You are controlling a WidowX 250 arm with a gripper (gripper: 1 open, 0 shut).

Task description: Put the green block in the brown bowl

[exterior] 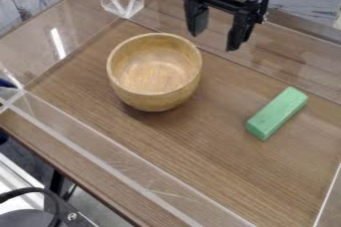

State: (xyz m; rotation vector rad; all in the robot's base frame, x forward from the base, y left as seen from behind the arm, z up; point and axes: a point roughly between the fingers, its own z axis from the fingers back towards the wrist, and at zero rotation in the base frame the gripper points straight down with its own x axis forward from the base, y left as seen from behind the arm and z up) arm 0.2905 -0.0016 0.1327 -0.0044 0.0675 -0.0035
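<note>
Wooden tabletop [200,160] stretches before us, grain running across it. Nearer us, right, the green block [276,113] lies flat; left, well apart, sits the brown bowl [155,72]. Beyond, above the table, hangs the black gripper [220,34], fingers spread open.

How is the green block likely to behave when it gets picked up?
The green block will probably stay stiff, since its edges look straight and its body solid. Its flat faces suggest it would hardly roll. Being elongated, it might tilt if gripped near one end.
</note>
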